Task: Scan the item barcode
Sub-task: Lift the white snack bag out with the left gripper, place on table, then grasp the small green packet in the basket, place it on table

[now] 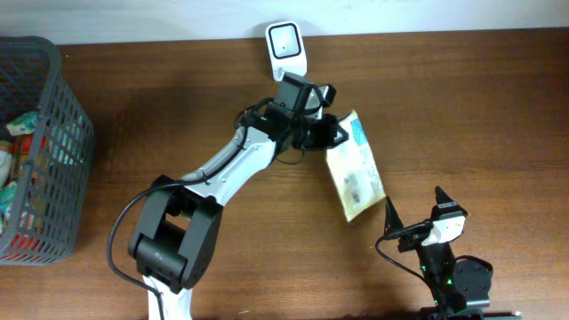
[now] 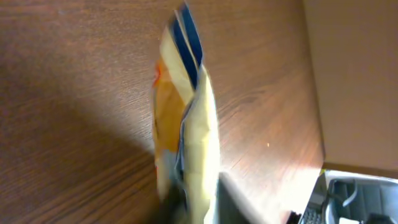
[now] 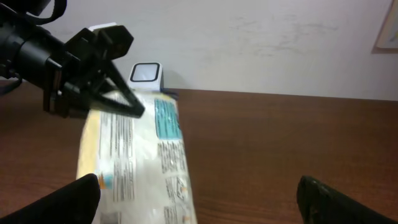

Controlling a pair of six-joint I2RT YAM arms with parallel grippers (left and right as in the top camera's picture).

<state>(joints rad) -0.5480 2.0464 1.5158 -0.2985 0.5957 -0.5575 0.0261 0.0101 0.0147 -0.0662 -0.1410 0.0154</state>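
Snack pouch (image 1: pixel 354 169), flat glossy plastic, left gripper (image 1: pixel 336 133) slightly parted (right gripper (image 1: pixel 412 196) spread)

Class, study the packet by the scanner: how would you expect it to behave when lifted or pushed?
The packet looks like thin printed film, so probably floppy, sagging if held by one edge. Edge-on in the left wrist view it is slim, so likely light and unlikely to roll. Its smooth film may slide on the table.
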